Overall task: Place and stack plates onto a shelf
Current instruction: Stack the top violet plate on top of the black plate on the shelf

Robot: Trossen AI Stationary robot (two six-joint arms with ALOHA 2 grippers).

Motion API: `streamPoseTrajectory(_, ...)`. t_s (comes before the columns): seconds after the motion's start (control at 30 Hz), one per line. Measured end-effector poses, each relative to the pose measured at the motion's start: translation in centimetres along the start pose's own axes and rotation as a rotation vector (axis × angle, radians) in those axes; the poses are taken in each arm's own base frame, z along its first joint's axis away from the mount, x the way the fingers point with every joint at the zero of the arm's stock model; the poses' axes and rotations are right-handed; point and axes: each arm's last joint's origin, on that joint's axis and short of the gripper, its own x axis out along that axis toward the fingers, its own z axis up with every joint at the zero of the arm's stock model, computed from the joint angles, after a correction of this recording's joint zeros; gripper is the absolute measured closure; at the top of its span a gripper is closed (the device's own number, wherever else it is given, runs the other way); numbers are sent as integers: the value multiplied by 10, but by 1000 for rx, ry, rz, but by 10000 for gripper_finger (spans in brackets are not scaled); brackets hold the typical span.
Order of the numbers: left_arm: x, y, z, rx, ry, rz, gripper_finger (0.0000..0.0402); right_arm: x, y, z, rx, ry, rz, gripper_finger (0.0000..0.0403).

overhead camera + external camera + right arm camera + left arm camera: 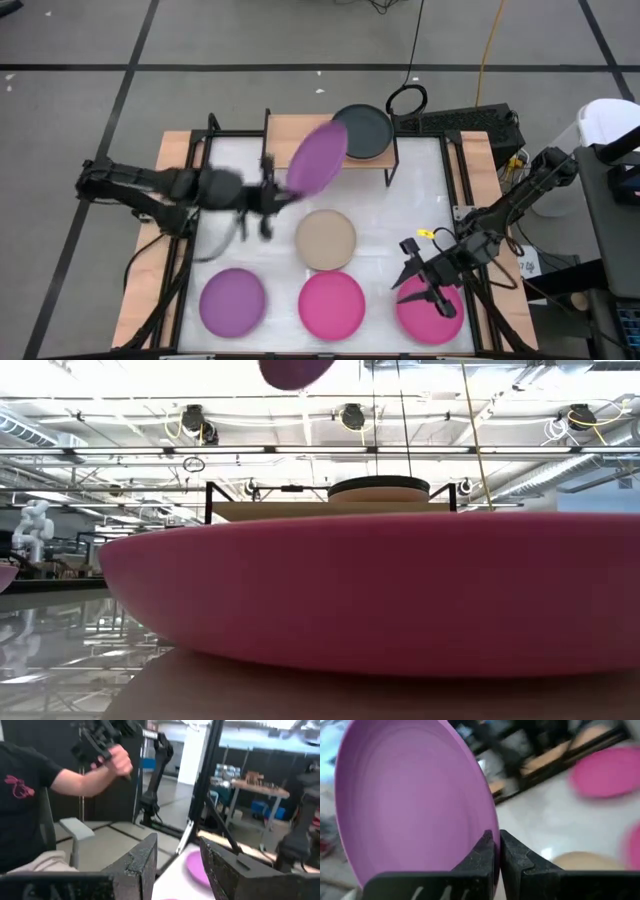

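Low view hides most — left gripper (496,851) clenches purple plate (415,800), right gripper (177,865) released.

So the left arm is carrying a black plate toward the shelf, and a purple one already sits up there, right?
Not quite: the colours are swapped. The high view shows the left gripper holding a purple plate near the shelf, while the plate already on the shelf is the black plate. The left wrist view confirms the purple plate pinched between the fingers.

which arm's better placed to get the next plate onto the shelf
Left. Its gripper is shut on the rim of a purple plate, held tilted in the air beside the shelf. The right gripper is open and empty, over the magenta plate.
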Motion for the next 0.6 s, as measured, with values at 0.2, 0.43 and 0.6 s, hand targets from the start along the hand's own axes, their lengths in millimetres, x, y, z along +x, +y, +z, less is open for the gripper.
streamPoseTrajectory(0.2, 63, 42, -33, 48, 77, 54, 391, 0, 3, 1, -33, -12, 24, 273)
streamPoseTrajectory(0.43, 128, 65, -75, 126, 72, 123, 391, 0, 3, 0, -22, -4, 25, 273)
streamPoseTrajectory(0.6, 153, 63, -102, 195, 162, 107, 391, -2, 2, -8, -39, 25, -34, 273)
